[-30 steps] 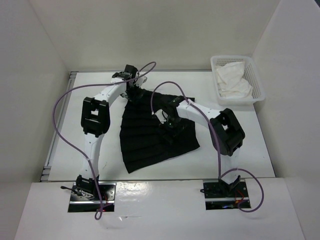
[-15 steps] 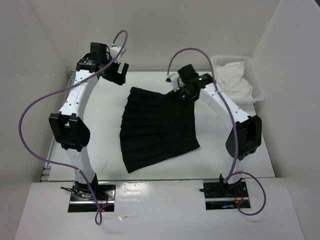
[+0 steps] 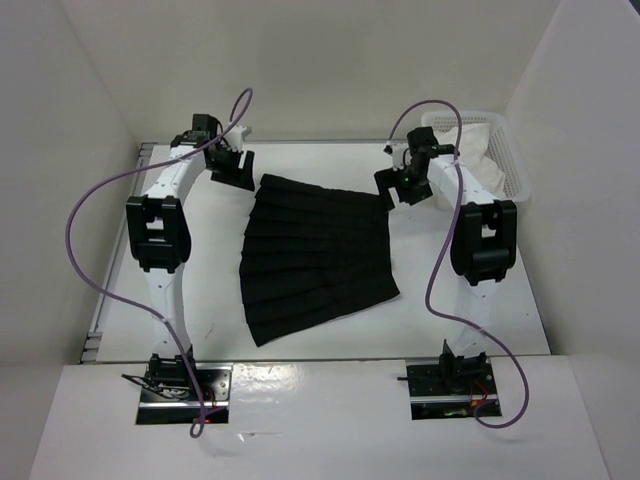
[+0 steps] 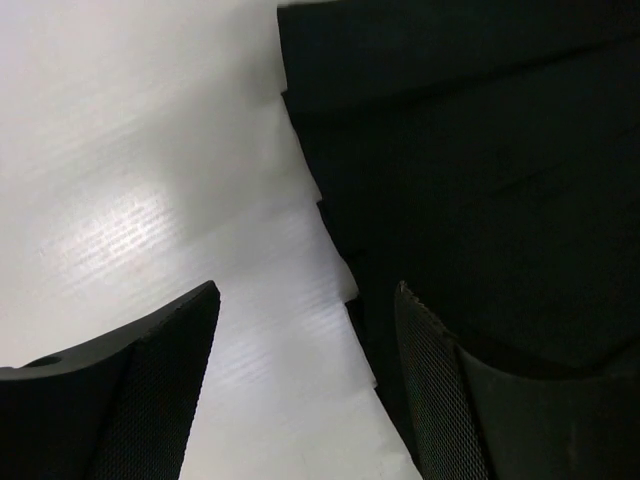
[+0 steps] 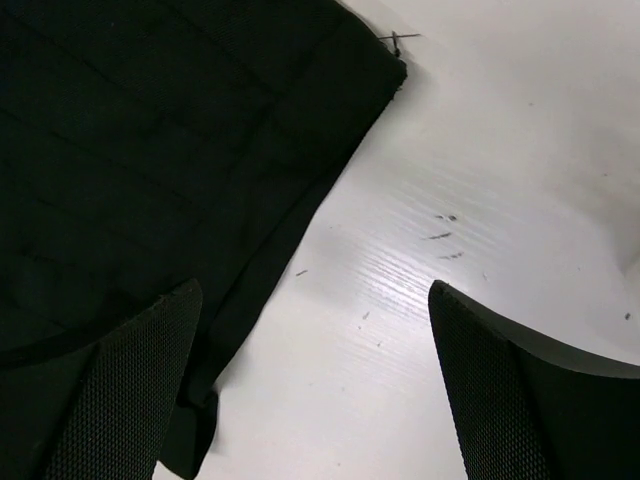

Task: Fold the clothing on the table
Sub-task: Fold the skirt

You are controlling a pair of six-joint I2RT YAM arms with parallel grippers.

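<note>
**Both arms hover at the skirt's far corners**

The right end effector [image 3: 400, 187] has left the middle of the black pleated skirt [image 3: 315, 255], and both end effectors now hover at its two far corners, one on each side. Both are released, jaws apart, grasping nothing. In the left wrist view the skirt's stepped edge runs just under one finger. The skirt lies spread flat mid-counter [image 3: 330, 338], unmoved in the last half second. It looks like the set-up for a first fold: pinch both far corners and draw them toward the near edge.
</note>
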